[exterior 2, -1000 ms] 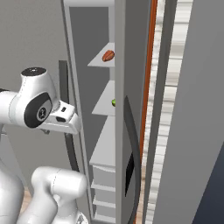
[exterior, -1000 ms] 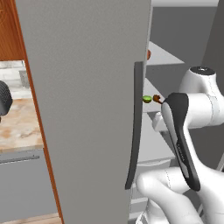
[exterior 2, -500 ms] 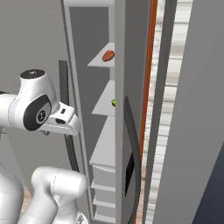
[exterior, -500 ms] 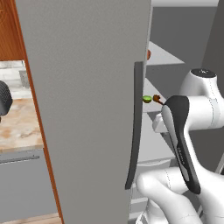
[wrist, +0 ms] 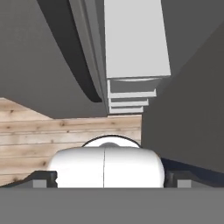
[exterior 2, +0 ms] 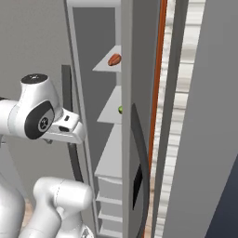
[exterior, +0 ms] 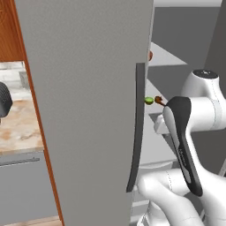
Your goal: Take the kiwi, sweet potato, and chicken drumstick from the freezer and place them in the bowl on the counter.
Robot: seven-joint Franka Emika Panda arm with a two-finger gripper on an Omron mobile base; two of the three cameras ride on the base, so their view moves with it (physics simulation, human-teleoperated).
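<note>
No writing or brand mark is readable anywhere you are looking. In the left base view, the matte grey door beside the open freezer (exterior: pixel 84 110) is standing shut across most of the picture, its long dark handle (exterior: pixel 136 128) running down the door's right edge. Past that edge, the kiwi (exterior: pixel 148 100) is sitting on a pale grey shelf (exterior: pixel 165 59), just beside a small orange-red bit (exterior: pixel 157 99); another reddish item (exterior: pixel 150 55) is peeking out higher up. To the left of the door, you are seeing the desk (exterior: pixel 20 128), beige marbled stone with rusty blotches, under a brown wooden cabinet (exterior: pixel 9 31).

The right base view is giving you the freezer's interior instead: stacked shelves and drawers (exterior 2: pixel 111 195), a reddish-brown item (exterior 2: pixel 114 59) lying on an upper shelf, and the kiwi (exterior 2: pixel 120 109) showing as a green sliver at the door's edge on the shelf below. The robot's hand (exterior 2: pixel 65 128) is hanging well left of those shelves, near the handle.

The hand view is looking down along the drawers (wrist: pixel 131 94) to a pale wooden plank floor (wrist: pixel 52 135). The fingers are sitting low in this view, spread wide apart with nothing held between them.
</note>
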